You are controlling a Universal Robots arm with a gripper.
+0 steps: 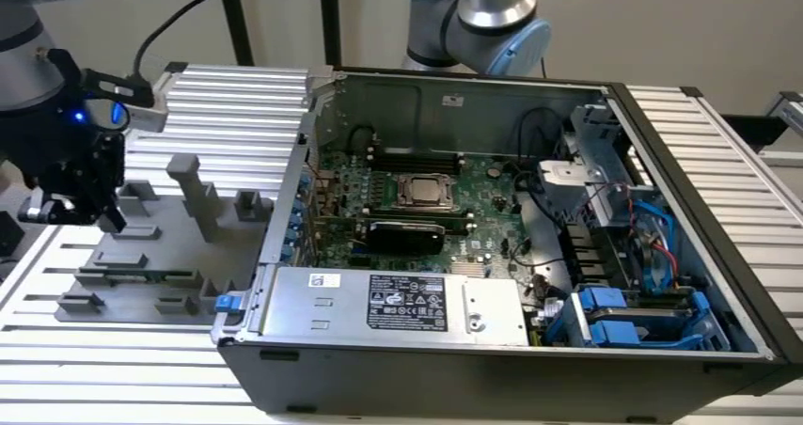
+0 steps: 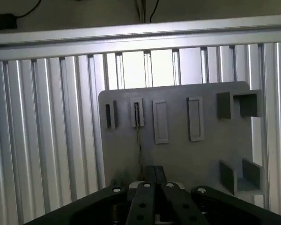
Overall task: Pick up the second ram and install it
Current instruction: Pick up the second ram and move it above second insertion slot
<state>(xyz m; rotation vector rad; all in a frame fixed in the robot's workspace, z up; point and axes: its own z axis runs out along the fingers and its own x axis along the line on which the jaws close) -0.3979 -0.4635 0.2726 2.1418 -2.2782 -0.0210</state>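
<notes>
The second ram is a thin green stick standing on edge in a slot of the grey fixture plate, at the exterior view's left. In the wrist view the ram appears edge-on as a thin dark line running from a slotted holder. My gripper hangs above the far left part of the plate, apart from the ram and a little above and behind it. Its black fingertips sit pressed together with nothing between them. The green motherboard lies inside the open computer case.
Grey posts and blocks stand up from the fixture plate between my gripper and the case. A ribbed aluminium table carries everything. Cables, blue drive bays and a power supply crowd the case. A second arm's base stands behind it.
</notes>
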